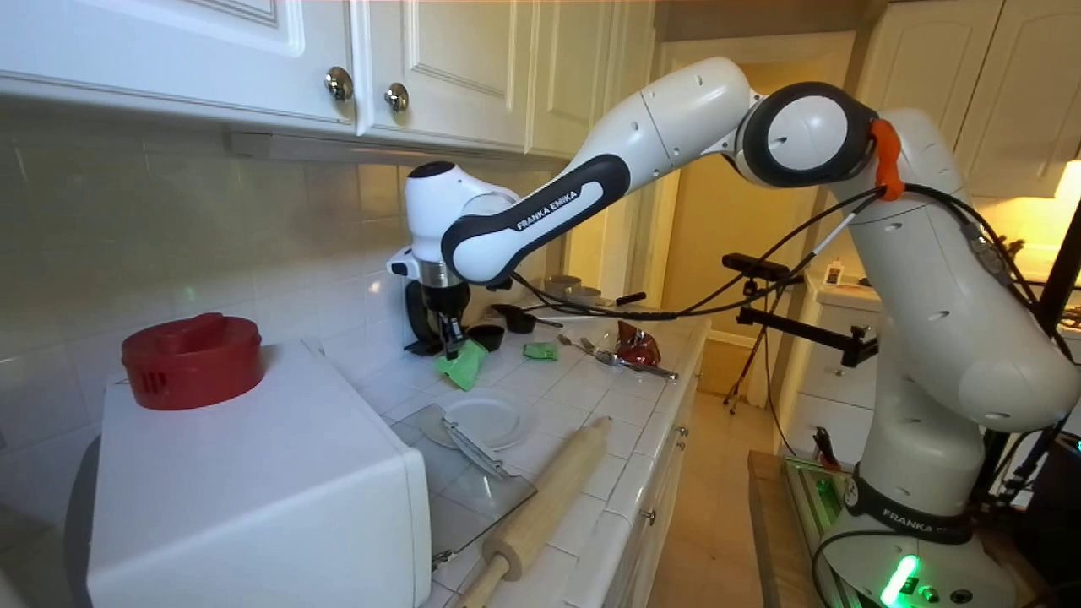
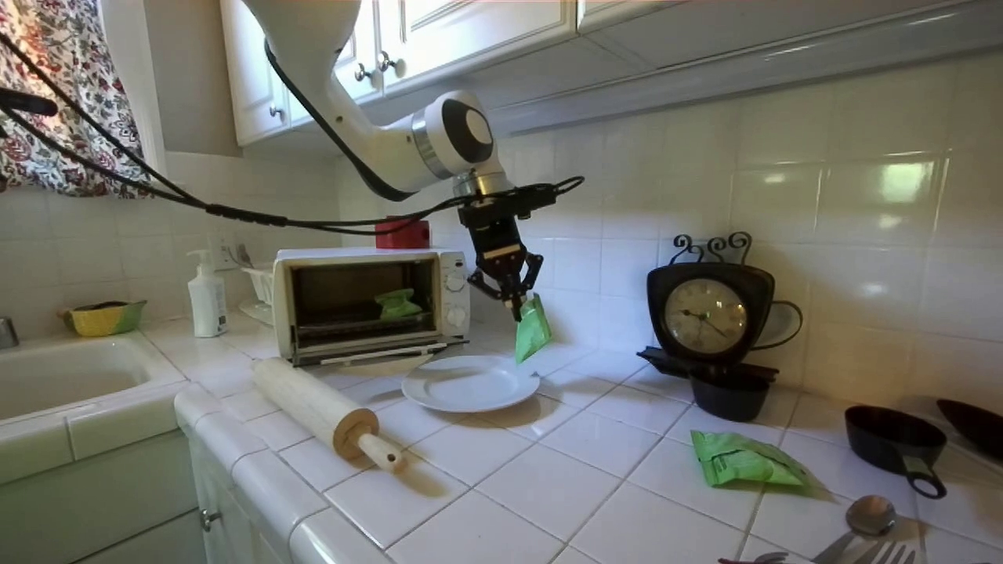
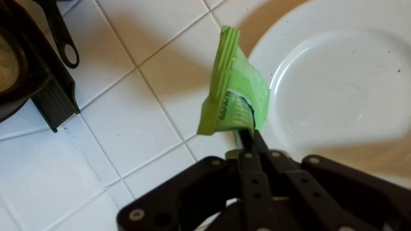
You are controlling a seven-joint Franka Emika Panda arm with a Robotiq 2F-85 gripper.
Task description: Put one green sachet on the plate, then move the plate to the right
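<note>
The gripper [image 2: 517,308] pinched the green sachet [image 2: 534,332], which hung from its tips, above the worktop [image 2: 548,486]. Lower down, the plate [image 2: 470,384] lay nearby, farther from the back edge.

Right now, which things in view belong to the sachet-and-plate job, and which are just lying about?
Part of the job:
green sachet, held in the pincer
plate

Just lying about:
second sachet
spoon
rolling pin
clock
black measuring cup
toaster oven
red tub on top of the oven
</note>
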